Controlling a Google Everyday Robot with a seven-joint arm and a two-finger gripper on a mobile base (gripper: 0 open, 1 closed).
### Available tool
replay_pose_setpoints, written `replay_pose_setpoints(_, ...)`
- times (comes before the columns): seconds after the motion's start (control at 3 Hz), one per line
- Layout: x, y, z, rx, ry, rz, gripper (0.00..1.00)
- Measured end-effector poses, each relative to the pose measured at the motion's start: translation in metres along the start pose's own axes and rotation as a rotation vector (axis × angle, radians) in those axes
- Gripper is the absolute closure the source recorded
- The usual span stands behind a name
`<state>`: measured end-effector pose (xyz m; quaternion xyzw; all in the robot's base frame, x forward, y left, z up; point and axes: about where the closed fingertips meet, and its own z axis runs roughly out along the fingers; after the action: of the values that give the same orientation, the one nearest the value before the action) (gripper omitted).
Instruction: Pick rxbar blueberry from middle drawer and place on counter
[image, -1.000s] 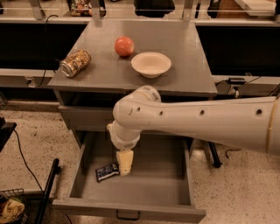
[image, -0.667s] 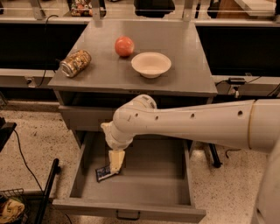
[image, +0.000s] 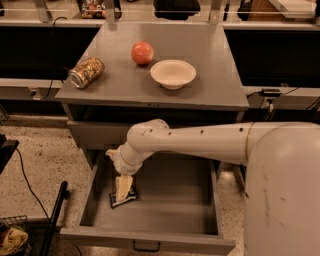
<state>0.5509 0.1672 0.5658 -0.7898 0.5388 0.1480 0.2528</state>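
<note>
The middle drawer (image: 165, 210) stands pulled out at the bottom of the cabinet. On its floor at the left lies the rxbar blueberry (image: 121, 199), a dark flat bar with pale lettering. My gripper (image: 123, 189) hangs from the white arm, pointing down into the drawer, and its pale fingers (image: 123, 186) cover the bar's middle, right on top of it. Whether they touch the wrapper I cannot tell. Above the drawer spreads the grey counter (image: 210, 85).
On the counter lie a patterned tin can (image: 86, 72) on its side at the left, a red apple (image: 142, 52) and a cream bowl (image: 173, 73). A shut drawer front (image: 95, 135) sits above the open drawer. A black pole (image: 54, 220) leans at the left.
My arm has swung left across the drawer and the gripper has dropped from beside the bar to directly over it. The bar has not moved.
</note>
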Motion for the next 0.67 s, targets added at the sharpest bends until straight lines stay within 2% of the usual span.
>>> replay_pose_setpoints(0.33,0.019,0.017,0.035,-0.053,-0.007,0.026,0.0)
replay_pose_setpoints(0.67,0.045,0.045,0.052,-0.053,0.029,0.101,0.0)
